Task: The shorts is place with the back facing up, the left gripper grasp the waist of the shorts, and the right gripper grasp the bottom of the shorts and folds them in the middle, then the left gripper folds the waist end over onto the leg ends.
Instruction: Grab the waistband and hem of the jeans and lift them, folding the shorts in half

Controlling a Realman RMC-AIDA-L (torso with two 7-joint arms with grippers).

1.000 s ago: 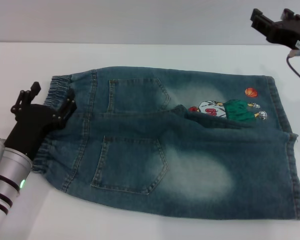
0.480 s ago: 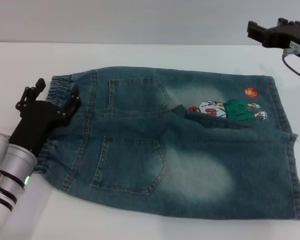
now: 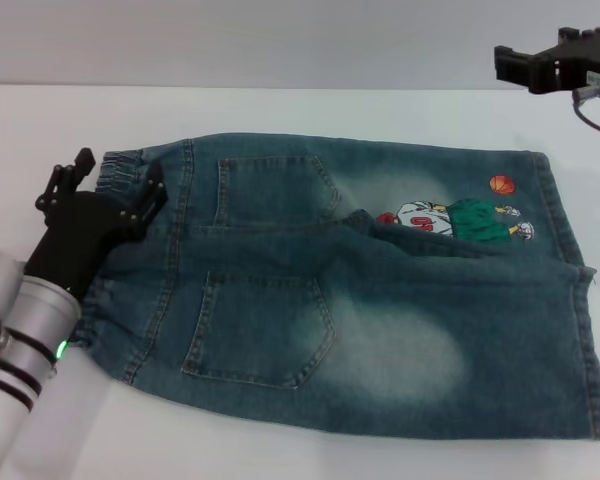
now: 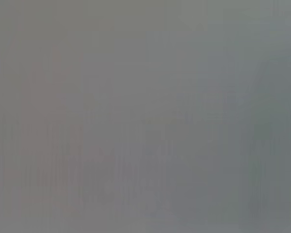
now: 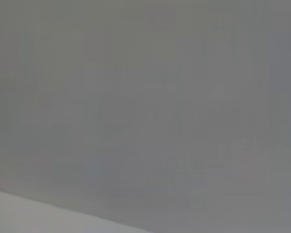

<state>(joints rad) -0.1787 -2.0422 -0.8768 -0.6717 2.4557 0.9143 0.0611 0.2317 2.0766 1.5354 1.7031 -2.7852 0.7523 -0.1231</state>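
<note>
Two grippers show in the head view, one at each end of the shorts (image 3: 360, 290), which lie flat on the white desk (image 3: 280, 110) with both back pockets up. The waist (image 3: 115, 185) points left and the leg ends (image 3: 570, 300) right; the far leg carries the cartoon print (image 3: 455, 220) close to its hem. Bare desk runs along the far edge of the denim, and a narrower strip along the near edge. On the right the near hem reaches almost to the edge of the view.

The left gripper (image 3: 105, 190) sits over the far part of the gathered waist, its black fingers (image 3: 145, 195) spread apart, one prong above the denim and the other (image 3: 70, 175) just off the band over the desk. No cloth is pinched between them.

The right gripper (image 3: 555, 65) hangs above the far right corner, well apart from the hems. Its fingers are open. Both wrist views show only grey blur.
</note>
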